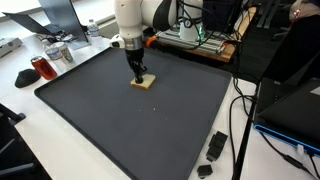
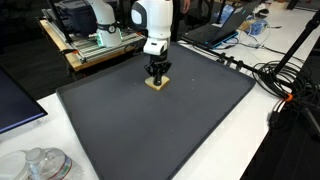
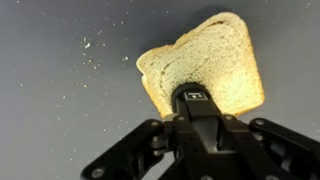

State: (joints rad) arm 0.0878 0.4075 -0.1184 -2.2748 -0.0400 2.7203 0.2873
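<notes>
A slice of pale bread [image 3: 215,60] with a light brown crust lies flat on the dark grey mat [image 3: 60,110]. In both exterior views the bread [image 1: 146,83] [image 2: 157,85] sits near the mat's far side. My gripper [image 3: 195,98] points straight down over the slice's near edge, its black fingertips slightly apart and resting on or just above the bread. Nothing shows between the fingers. In the exterior views the gripper [image 1: 138,73] [image 2: 157,75] stands upright right on the slice. A few crumbs [image 3: 88,45] lie on the mat nearby.
A bottle of dark red drink [image 1: 42,68] and clear plastic bottles stand beside the mat [image 1: 130,120]. Small black parts [image 1: 216,146] lie by its corner. Plastic bottles [image 2: 40,165], a laptop [image 2: 15,100] and cables [image 2: 282,82] surround the mat. A cart with electronics [image 2: 95,45] stands behind.
</notes>
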